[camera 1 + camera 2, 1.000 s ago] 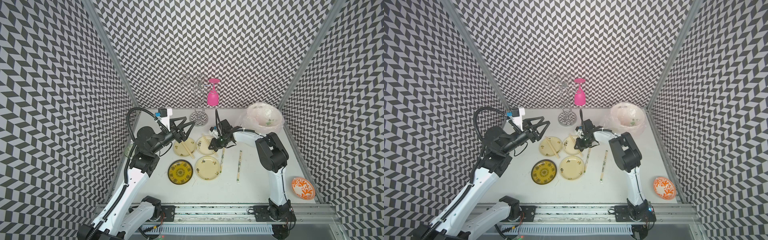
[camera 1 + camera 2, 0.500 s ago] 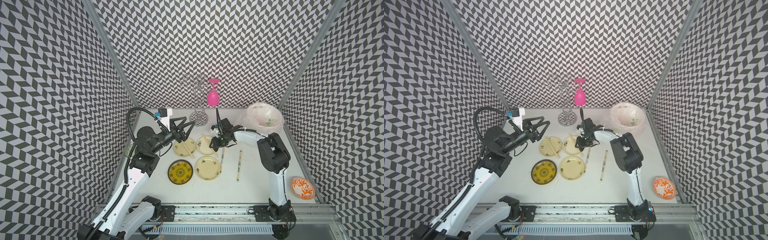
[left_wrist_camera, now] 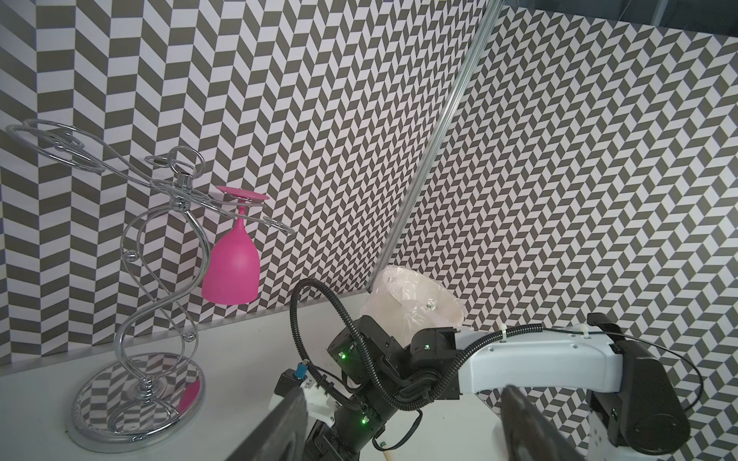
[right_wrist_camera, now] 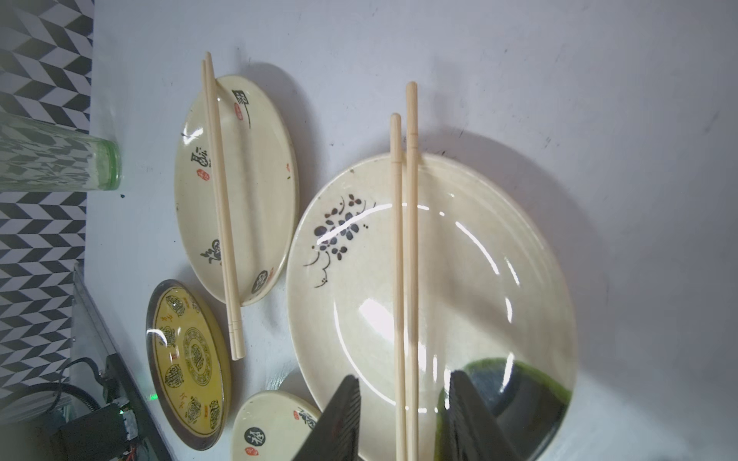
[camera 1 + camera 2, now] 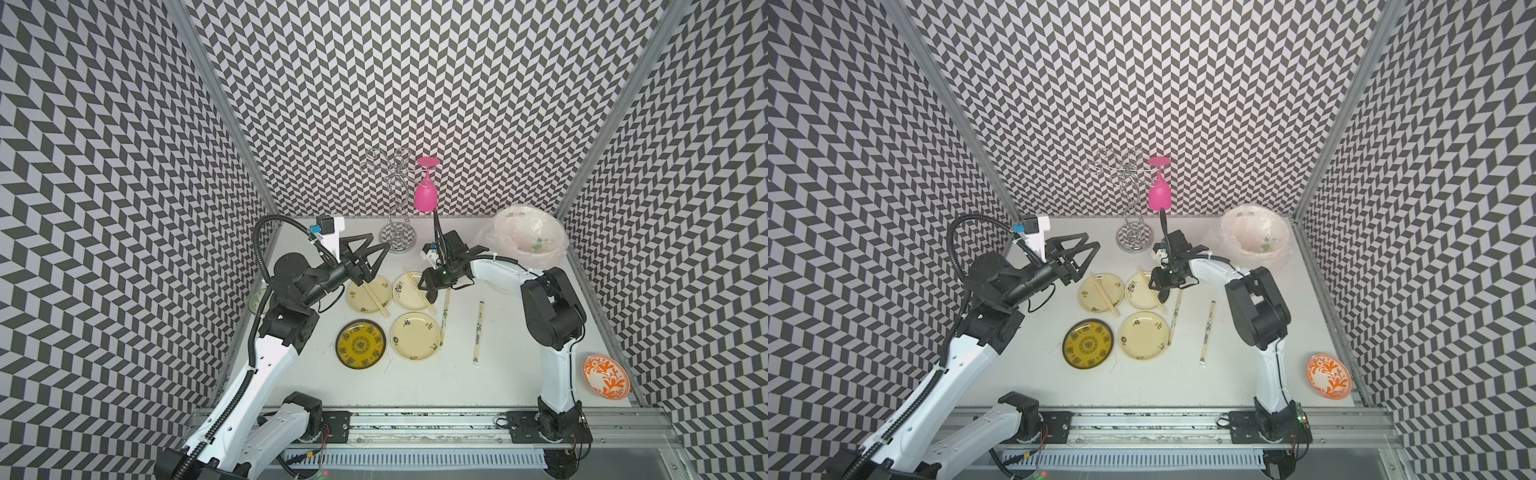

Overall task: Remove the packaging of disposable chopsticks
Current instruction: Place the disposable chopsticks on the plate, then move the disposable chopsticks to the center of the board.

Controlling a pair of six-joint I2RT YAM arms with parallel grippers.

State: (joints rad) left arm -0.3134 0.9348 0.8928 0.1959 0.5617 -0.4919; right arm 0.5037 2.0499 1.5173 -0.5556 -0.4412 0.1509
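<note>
Two pairs of bare disposable chopsticks lie on cream plates: one pair point(image 5: 376, 297) on the rear left plate point(image 5: 360, 291), the other pair point(image 4: 407, 239) across the plate point(image 4: 499, 279) under my right gripper point(image 4: 407, 419). That gripper point(image 5: 430, 296) is open, its fingers standing either side of the sticks with a gap on each side. Two sticks in their packaging point(image 5: 445, 318) point(image 5: 478, 332) lie on the table to the right of the plates. My left gripper point(image 5: 382, 244) point(image 3: 403, 435) hovers open and empty above the rear left plate, pointing towards the right arm.
A dark yellow plate point(image 5: 360, 344) and another cream plate point(image 5: 415, 336) sit in front. A chrome glass rack point(image 5: 397, 237) with a pink glass point(image 5: 425, 195) stands at the back. A bagged bin point(image 5: 528, 237) is back right, an orange bowl point(image 5: 606, 376) front right, a green glass point(image 4: 52, 159) far left.
My right gripper's jaws have spread apart around the chopstick pair, which now rests on the plate. The left arm has not moved.
</note>
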